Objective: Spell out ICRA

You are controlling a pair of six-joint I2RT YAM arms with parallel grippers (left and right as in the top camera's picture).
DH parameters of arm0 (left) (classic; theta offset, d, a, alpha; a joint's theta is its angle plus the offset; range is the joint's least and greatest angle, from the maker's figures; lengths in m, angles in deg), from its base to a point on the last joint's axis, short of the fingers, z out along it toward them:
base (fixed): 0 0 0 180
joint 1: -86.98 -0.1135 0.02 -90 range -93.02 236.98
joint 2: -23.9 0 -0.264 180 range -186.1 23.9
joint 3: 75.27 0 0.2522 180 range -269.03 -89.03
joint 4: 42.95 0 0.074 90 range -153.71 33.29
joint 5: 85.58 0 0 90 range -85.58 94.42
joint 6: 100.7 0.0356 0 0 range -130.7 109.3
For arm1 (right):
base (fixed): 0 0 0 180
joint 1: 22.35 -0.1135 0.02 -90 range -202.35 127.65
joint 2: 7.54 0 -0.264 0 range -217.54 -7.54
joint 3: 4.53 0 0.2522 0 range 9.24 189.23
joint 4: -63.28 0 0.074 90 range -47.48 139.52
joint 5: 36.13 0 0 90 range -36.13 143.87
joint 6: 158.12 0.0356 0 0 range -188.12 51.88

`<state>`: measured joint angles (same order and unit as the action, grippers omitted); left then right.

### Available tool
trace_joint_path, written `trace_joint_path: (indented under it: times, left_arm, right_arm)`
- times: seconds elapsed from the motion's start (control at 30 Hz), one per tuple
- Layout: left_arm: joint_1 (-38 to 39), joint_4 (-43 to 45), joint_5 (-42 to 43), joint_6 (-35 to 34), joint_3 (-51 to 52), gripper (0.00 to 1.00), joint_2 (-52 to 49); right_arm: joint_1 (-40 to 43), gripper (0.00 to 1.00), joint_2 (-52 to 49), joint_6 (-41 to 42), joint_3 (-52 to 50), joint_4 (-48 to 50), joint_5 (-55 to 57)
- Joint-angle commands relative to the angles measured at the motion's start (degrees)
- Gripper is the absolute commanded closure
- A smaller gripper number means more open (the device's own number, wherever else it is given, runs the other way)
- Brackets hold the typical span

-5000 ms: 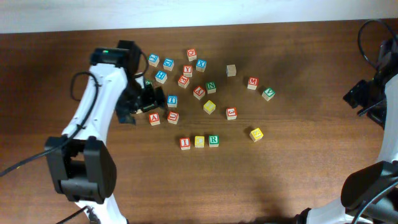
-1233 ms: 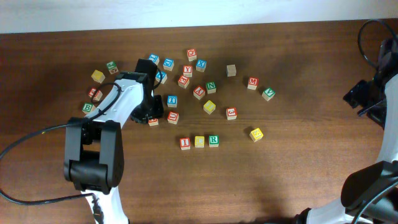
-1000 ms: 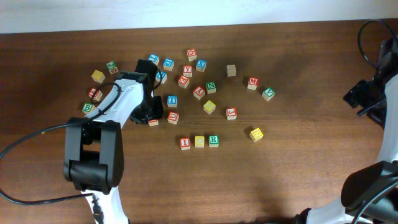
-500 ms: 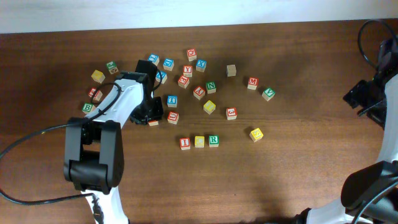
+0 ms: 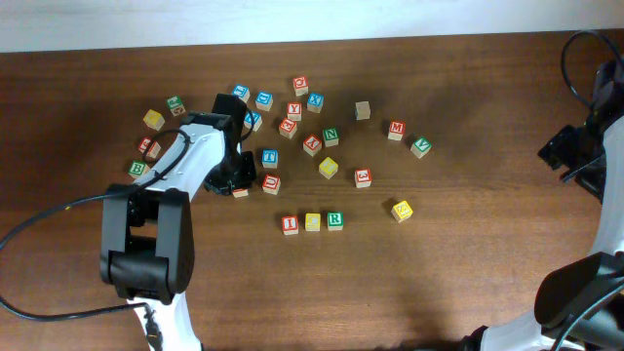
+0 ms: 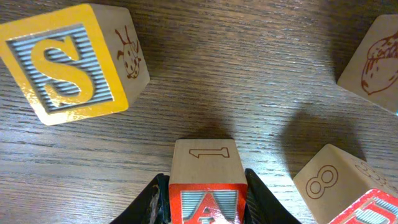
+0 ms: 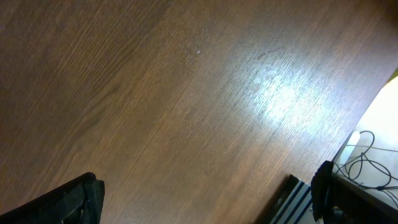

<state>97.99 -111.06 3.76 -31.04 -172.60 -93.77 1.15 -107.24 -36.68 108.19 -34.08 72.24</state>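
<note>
**A:** What does the overhead view give?

**B:** The red I cube, yellow C cube and green R cube sit side by side in a row on the table. The left gripper is down in the loose cluster behind and left of that row. The red A cube peeks out beneath it, though its letter is hard to read from up there. The right gripper hangs at the far right edge, well apart from every cube.

**A:** And the left wrist?

**B:** The red A cube stands on the wood, and the left gripper has both fingers pressed flat against its two sides. A yellow S cube lies near on the left, and a cube with an 8 is just beside it on the right.

**A:** Right wrist?

**B:** The right gripper has its fingers spread wide, with bare wood and part of a black, grey-striped object between them.
</note>
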Motion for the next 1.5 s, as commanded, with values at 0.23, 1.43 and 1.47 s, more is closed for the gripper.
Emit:
trace_joint_path:
  times: [0.23, 1.43, 1.47]
  left_arm:
    - [-0.3, -12.3, 0.5, 0.7, -13.9, 0.75, -0.6]
    - [0.3, 8.3, -1.9, -15.0, -12.0, 0.50, -7.7]
    - [0.3, 8.6, -1.9, -15.1, -12.0, 0.50, -7.7]
  right_arm:
    - [0.2, 0.02, 0.6, 0.4, 0.6, 0.0, -0.2]
    - [0.2, 0.02, 0.6, 0.3, 0.6, 0.0, -0.2]
    - [0.2, 0.02, 0.6, 0.4, 0.6, 0.0, -0.2]
